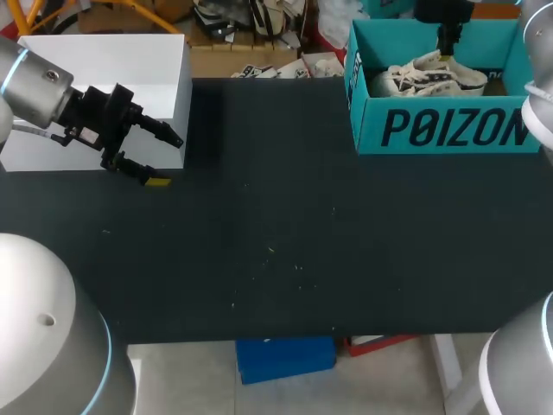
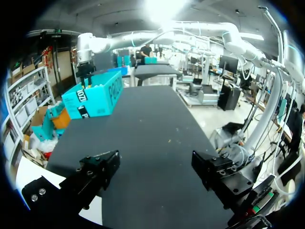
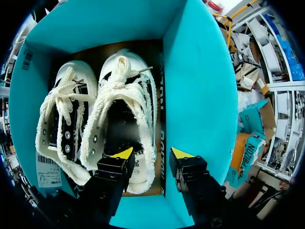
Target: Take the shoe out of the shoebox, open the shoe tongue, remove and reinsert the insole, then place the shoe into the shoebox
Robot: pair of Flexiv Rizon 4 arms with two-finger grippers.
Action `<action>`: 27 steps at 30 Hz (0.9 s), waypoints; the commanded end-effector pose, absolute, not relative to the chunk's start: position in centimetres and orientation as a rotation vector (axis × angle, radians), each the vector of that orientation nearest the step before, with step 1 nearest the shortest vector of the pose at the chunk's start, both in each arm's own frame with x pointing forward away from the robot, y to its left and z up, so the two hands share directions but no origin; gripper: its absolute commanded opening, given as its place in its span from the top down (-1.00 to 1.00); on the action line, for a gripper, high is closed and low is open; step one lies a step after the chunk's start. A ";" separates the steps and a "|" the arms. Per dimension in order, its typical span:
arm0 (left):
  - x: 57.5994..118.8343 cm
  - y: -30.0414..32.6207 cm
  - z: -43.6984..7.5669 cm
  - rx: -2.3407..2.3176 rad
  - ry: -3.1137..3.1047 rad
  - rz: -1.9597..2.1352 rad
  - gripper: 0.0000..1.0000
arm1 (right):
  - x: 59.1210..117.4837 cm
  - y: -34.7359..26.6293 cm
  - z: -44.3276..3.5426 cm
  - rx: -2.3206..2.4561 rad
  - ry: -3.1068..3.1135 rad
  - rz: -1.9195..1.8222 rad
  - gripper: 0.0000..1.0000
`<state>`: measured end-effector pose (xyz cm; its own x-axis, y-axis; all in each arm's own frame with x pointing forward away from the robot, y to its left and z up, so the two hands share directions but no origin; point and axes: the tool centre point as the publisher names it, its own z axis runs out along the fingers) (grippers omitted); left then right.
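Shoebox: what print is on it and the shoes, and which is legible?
Shoebox front: large dark brand lettering, legible.
Sticker on its wall: barcode and print, too small to read.
Shoe heel print: blurred, beside the right gripper.

Your table (image 1: 285,242): matt black, fine-grained, pale specks. Shoebox (image 1: 441,130): matt teal cardboard; paper label (image 3: 47,169) on wall. Shoes (image 3: 126,119): white canvas, rough frayed edging, thick woven laces (image 3: 62,93), shiny metal eyelets (image 3: 67,135). Your left arm (image 1: 34,82): glossy silver shell. White box (image 1: 112,60): smooth, matt.

Teal walls of the shoebox (image 3: 202,90) hem the shoes (image 3: 121,102) closely, one wall just beside the right end effector (image 3: 152,153)
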<state>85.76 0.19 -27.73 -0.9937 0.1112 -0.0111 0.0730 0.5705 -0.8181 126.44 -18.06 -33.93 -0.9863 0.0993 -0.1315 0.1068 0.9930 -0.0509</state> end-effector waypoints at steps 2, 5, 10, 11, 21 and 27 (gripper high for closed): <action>85.8 0.2 -27.7 -0.163 -2.747 1.422 -1.00 | 125.8 -18.5 -30.5 0.160 3.057 -0.117 0.24; 85.8 0.2 -27.7 -0.163 -2.747 1.422 -1.00 | 125.6 -18.7 -29.1 0.149 3.052 -0.140 0.25; 85.8 0.2 -27.7 -0.163 -2.747 1.422 -1.00 | 125.2 -18.8 -26.0 0.118 3.038 -0.187 0.34; 85.8 0.2 -27.7 -0.163 -2.747 1.422 -1.00 | 125.1 -18.8 -25.6 0.118 3.035 -0.196 0.36; 85.8 0.2 -27.7 -0.163 -2.747 1.422 -1.00 | 123.4 -17.3 -21.2 0.132 3.002 -0.233 0.42; 85.8 0.2 -27.7 -0.163 -2.747 1.422 -1.00 | 122.0 -15.9 -20.7 0.154 2.973 -0.212 0.07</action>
